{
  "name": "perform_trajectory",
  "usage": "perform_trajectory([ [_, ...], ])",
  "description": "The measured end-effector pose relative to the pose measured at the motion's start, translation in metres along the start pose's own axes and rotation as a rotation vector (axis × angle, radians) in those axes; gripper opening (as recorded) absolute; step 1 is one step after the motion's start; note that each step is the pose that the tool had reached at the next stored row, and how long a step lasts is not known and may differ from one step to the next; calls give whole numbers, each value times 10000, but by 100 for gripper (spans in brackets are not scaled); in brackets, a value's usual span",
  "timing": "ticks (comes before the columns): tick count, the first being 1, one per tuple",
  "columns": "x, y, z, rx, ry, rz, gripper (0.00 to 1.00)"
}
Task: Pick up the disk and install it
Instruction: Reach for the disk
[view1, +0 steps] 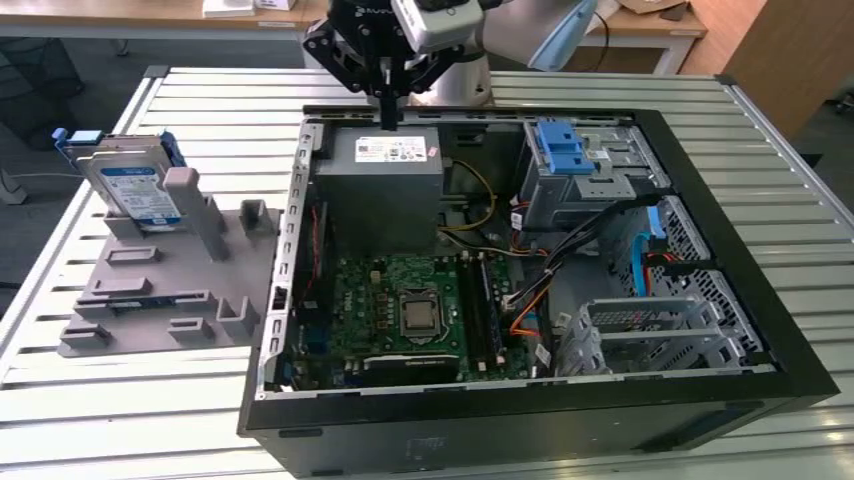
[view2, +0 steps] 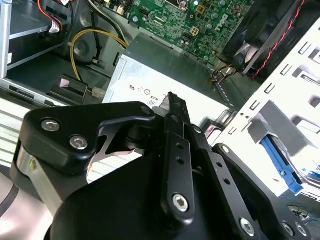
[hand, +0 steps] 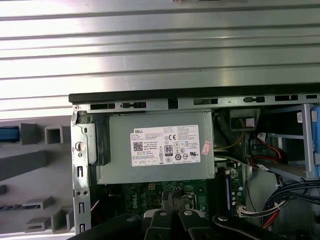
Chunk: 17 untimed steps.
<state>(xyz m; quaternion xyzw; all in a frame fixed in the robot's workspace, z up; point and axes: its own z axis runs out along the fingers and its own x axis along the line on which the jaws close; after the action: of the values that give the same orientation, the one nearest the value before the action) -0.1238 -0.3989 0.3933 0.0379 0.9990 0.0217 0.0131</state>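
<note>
gripper (view1: 388, 112) hangs just above the grey power supply (view1: 380, 190), over its far edge with the white sticker; tips not seen touching it. jaws pressed together, nothing between them; the same closed pair shows in the second wrist view (view2: 170, 97) and the first wrist view (hand: 172, 196), with the power supply (hand: 157, 147) directly beneath. the disk (view1: 138, 192) sits well apart from the power supply, toward the exterior view's left and outside the open computer case (view1: 534, 420): silver drive, white-and-blue label, blue bracket around it, standing upright in a slot at the far end of a grey plastic fixture (view1: 147, 290). not picked up, not installed. green motherboard (view1: 407, 310) lies just beside the power supply on its near side, inside the case. blue ribbed latch (view1: 567, 150) on the drive cage lies near the power supply toward the exterior view's right, yellow and black cables between them. case and fixture both rest on the slatted metal table (view1: 134, 400).
</note>
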Motion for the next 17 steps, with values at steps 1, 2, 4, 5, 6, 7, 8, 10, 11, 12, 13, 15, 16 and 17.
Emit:
perform_trajectory([
  [1, 6, 0, 0, -1, 0, 0, 11],
  [2, 11, -1, 0, 0, 0, -1, 11],
  [4, 22, -1, 0, 0, 0, -1, 11],
  [5, 26, -2, 0, 0, 0, -1, 11],
  [6, 30, -2, 0, 0, 0, -1, 11],
  [7, 37, -3, 0, 0, 0, -1, 11],
  [8, 43, -3, 0, 0, 0, -1, 11],
  [10, 52, -4, 0, 0, 1, -1, 11],
  [11, 53, -4, 0, 0, 1, -1, 11],
  [12, 53, -4, 0, 0, 1, -2, 11],
  [13, 53, -4, 0, 0, 1, -2, 11],
  [15, 53, -4, 0, 0, 0, -1, 11],
  [16, 53, -4, 0, 0, 1, -1, 11],
  [17, 54, -4, 0, 0, 0, -1, 11],
])
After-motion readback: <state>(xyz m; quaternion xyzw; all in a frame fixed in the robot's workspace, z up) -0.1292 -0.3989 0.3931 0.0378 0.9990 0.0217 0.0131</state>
